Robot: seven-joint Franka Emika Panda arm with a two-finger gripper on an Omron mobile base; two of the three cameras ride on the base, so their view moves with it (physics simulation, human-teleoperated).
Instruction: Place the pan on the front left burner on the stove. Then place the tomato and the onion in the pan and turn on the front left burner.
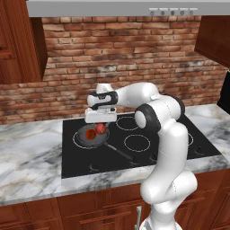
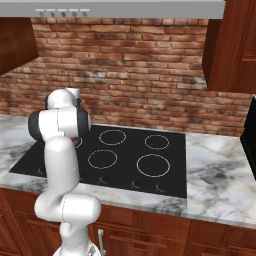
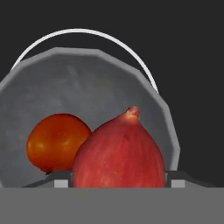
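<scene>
Brick wall [image 1: 134,54] behind, wooden cabinets [image 1: 22,40] to either side, a grey hood [image 1: 134,8] overhead, marbled tabletop [image 1: 27,157] around the stove [image 1: 179,130]. In the right base view, blocked by the arm's own white links: pan area hidden behind them.

Pincer [image 1: 99,124] hanging just above the pan [image 1: 81,137], pointed down, fingers spread fairly wide on either side of the onion [image 3: 120,153]. In the hand view, both dark fingertips [image 3: 61,179] flanking the onion's base, close to its sides; cannot tell whether pressed against it or just apart, nor whether lifted or resting on the pan floor.

Pan: shallow, round, dark grey, sitting on the front left burner [image 3: 83,33], whose white ring peeks out past the left rim; long black handle [image 1: 120,152] stretched toward the stove's front edge. Tomato [image 3: 57,142]: bright orange-red, smooth, lying inside the pan just beside the onion, seemingly touching. Onion: dull pinkish-red, pale sheen, pointed tip up in the hand view. From the left base view, both seen as small red balls [image 1: 101,129] in the pan under the hand.
</scene>
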